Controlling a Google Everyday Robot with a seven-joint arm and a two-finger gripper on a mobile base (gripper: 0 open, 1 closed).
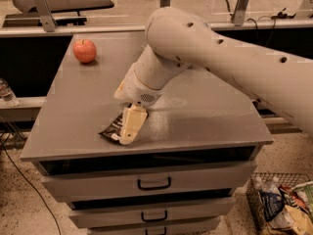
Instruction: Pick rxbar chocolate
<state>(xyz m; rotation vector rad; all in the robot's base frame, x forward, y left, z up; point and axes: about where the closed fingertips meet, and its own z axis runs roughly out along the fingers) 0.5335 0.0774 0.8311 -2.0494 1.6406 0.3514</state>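
Note:
The rxbar chocolate point(110, 129) is a flat black wrapper with white lettering. It lies on the grey cabinet top point(195, 116) near the front edge, left of centre. My gripper point(130, 127), cream coloured, points down and sits right over the bar's right end, covering part of it. The big white arm reaches in from the right and crosses the top. I cannot tell whether the gripper touches or holds the bar.
A red apple point(84, 51) sits at the back left of the top. Drawers with black handles point(154, 183) are below the front edge. A wire basket of packets point(281, 202) stands on the floor at the right. A bottle point(6, 92) is at the far left.

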